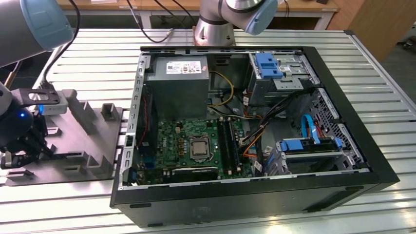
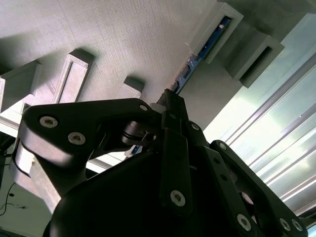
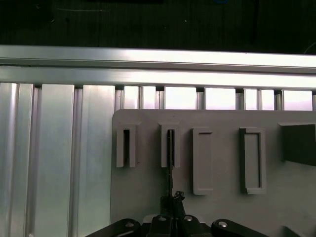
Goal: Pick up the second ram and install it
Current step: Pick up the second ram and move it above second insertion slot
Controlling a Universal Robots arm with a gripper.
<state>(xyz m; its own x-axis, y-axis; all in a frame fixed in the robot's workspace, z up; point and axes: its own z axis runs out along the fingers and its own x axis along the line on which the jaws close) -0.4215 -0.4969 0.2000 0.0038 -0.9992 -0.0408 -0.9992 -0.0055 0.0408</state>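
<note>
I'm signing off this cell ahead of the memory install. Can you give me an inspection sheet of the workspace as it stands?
Surface: slatted aluminium table, carrying a grey holder plate and an open computer case.
Job's things: the second ram stands on edge in a slot of the holder plate. The memory slots lie beside the processor socket on the motherboard.
Clutter: nothing seen.
Gripper: the gripper is low over the holder plate, apparently shut on the second ram.
Cables: coloured bundles inside the computer case; black leads on the table behind it.
Surroundings: another arm's base behind the case; wooden bench beyond.
</note>
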